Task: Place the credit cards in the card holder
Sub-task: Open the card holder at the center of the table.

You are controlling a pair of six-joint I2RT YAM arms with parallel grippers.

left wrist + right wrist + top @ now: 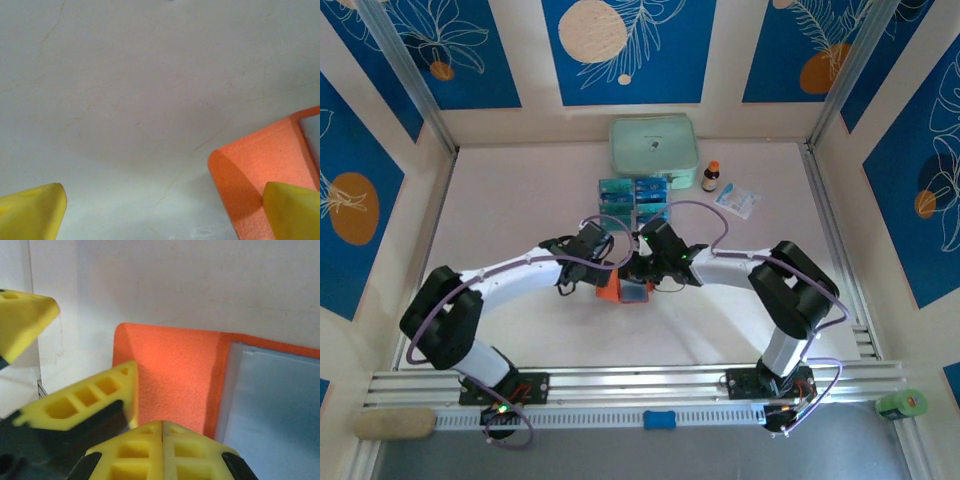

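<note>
From the top external view, the white matte table (500, 210) carries the card holder (618, 290) near its middle, a little toward the near edge. It is a small orange-red fold-over piece lying opened flat, with a bluish-grey pocket on its right half. The credit cards (616, 188), flat teal-blue rectangles, stand in a clear rack (634, 203) farther back. Just behind the rack, a mint-green zip case (652, 150) lies at the far edge. Both arms meet over the holder, with the left gripper (608, 268) at its left side and the right gripper (640, 268) above its top.

From the left wrist view, the left gripper (162, 215) stands spread wide, holding nothing. One blunt yellow fingertip (32, 212) is over bare, faintly creased table (150, 75). The other overlaps the holder's rounded corner, though whether it touches cannot be told. The card holder (255, 160) here looks like fuzzy, felt-like orange fabric.

From the right wrist view, the right gripper (162, 447) is closed, its ribbed yellow pads meeting in a seam with nothing seen between them. It sits low over the card holder (175, 365). The holder has a napped orange cover with a stitched edge and a smooth, translucent grey pocket on the right. A hollow-celled yellow finger (85, 397) of the left gripper lies at the cover's left edge.
</note>
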